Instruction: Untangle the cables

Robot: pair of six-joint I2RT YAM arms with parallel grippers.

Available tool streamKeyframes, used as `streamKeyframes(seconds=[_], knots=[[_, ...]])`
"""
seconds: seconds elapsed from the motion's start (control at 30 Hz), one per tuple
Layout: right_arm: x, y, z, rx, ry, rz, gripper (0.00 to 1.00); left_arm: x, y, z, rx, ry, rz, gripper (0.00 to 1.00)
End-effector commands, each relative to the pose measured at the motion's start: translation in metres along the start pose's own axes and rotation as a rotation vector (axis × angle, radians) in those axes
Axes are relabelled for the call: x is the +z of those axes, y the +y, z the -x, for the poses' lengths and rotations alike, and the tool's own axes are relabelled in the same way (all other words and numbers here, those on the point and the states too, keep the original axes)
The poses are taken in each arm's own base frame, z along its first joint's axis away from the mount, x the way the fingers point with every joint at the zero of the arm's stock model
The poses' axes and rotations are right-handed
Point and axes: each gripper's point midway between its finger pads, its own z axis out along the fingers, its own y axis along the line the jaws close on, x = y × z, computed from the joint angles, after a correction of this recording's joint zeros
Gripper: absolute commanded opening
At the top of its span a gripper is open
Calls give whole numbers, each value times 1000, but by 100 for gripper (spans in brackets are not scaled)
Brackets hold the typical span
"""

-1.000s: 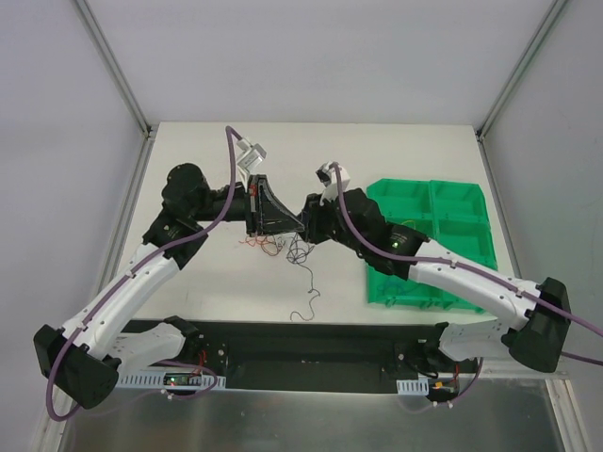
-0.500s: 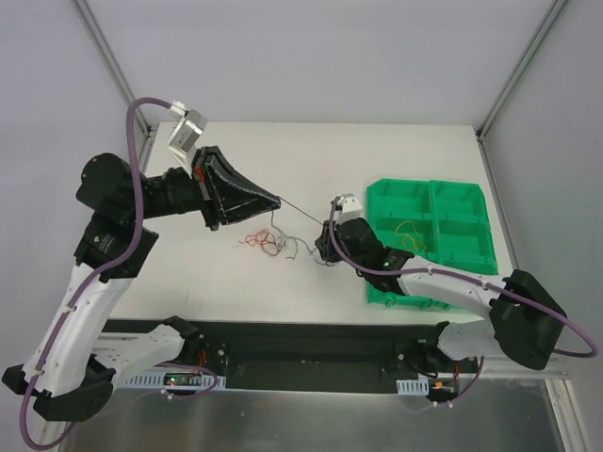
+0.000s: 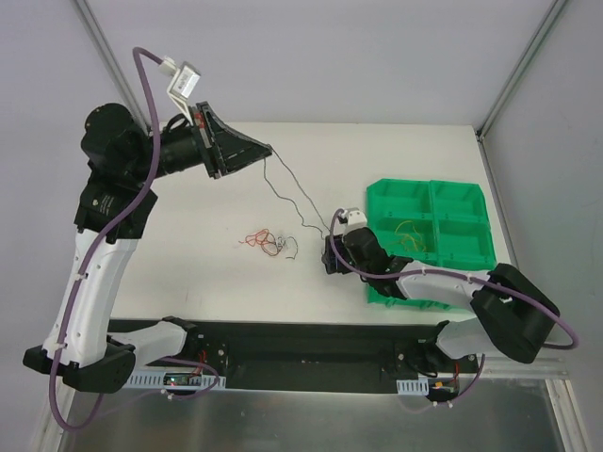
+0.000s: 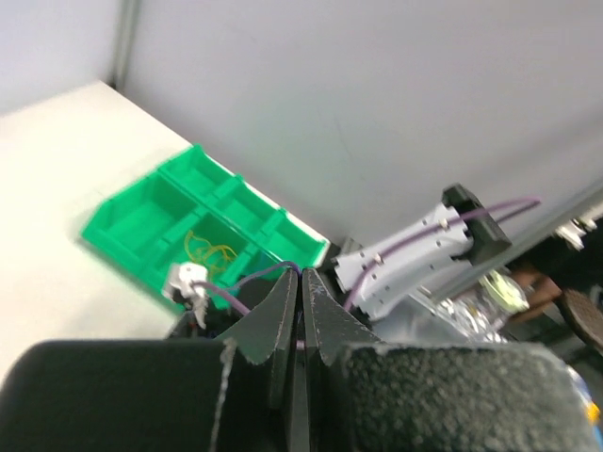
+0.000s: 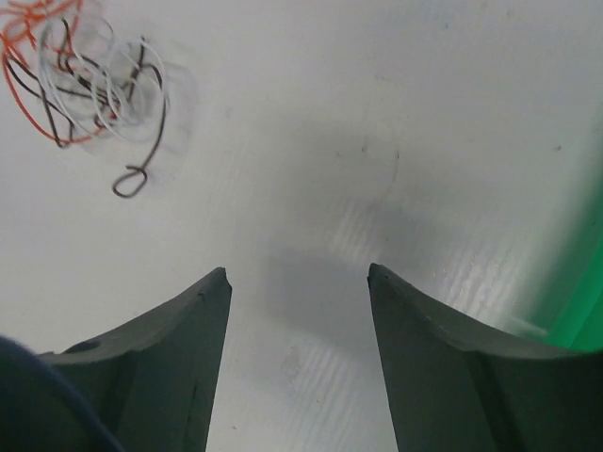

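My left gripper (image 3: 267, 149) is raised high over the back left of the table, shut on a thin black cable (image 3: 316, 215) partway along. The cable hangs down to the right in two strands, and their low ends reach the table by my right gripper (image 3: 330, 254). In the left wrist view the jaws (image 4: 301, 278) are pressed together. A small knot of red, white and black cables (image 3: 268, 240) lies on the table. My right gripper (image 5: 300, 275) is open and empty, low over the bare table. The knot (image 5: 85, 66) lies ahead of it to the left, apart from its fingers.
A green tray of compartments (image 3: 471, 202) stands at the right, with an orange-yellow wire (image 3: 407, 231) lying in one compartment. The tray also shows in the left wrist view (image 4: 141, 212). White walls enclose the table at the back and both sides.
My left gripper has risen and swung back to the left, drawing the black cable out of the knot. My right arm has pulled back toward the tray and sunk to the table.
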Motion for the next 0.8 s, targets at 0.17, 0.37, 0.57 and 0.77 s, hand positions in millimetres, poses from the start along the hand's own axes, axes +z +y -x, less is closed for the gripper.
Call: streamKeyframes(seconds=[0.17, 0.37, 0.57, 0.77], knots=[[-40, 25, -1, -58, -61, 250, 83, -18, 8, 39, 103, -105, 90, 0], [-73, 27, 17, -102, -119, 288, 89, -18, 24, 38, 93, -112, 132, 0], [-139, 79, 61, -179, -138, 554, 100, -13, 37, 17, 47, -57, 110, 0], [-146, 72, 38, -222, -35, 533, 100, -10, 46, 12, 46, -67, 103, 0]])
